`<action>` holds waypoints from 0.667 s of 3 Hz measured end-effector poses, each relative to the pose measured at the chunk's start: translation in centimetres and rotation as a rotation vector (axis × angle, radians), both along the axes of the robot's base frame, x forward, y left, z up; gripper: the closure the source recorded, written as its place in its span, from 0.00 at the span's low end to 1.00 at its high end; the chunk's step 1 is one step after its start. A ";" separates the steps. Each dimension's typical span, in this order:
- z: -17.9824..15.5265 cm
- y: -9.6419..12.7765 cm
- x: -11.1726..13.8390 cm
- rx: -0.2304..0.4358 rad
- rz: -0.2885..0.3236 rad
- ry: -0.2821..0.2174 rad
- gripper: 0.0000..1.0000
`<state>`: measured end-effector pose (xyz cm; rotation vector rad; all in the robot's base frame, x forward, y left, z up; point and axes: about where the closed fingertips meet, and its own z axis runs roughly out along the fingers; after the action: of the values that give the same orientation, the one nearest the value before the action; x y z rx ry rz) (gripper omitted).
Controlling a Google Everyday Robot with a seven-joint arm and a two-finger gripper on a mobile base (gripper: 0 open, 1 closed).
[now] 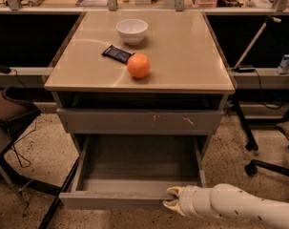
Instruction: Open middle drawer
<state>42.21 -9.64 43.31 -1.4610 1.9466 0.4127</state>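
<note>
Table top (pixel 191 56): pale beige, smooth, slightly glossy; it fills the upper middle of the frame.
Bowl (pixel 131 31): white, upright, at upper centre of the frame, near the top's far edge.
Packet (pixel 117 54): dark and flat, lying slantwise just below and left of the bowl, apart from it.
Orange (pixel 138 65): round, just right of and below the packet; cannot tell whether they touch.
Gripper (pixel 171 200): cream-coloured, low in the frame right of centre, well below the table top and well apart from everything on it.
</note>
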 end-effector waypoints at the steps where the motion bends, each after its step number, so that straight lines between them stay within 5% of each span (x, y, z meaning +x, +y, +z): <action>1: -0.6 0.1 -1.8 0.006 -0.008 0.001 1.00; 2: -0.1 0.1 -1.8 0.006 -0.008 0.001 1.00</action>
<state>40.40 -9.54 43.24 -1.4491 1.9504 0.4152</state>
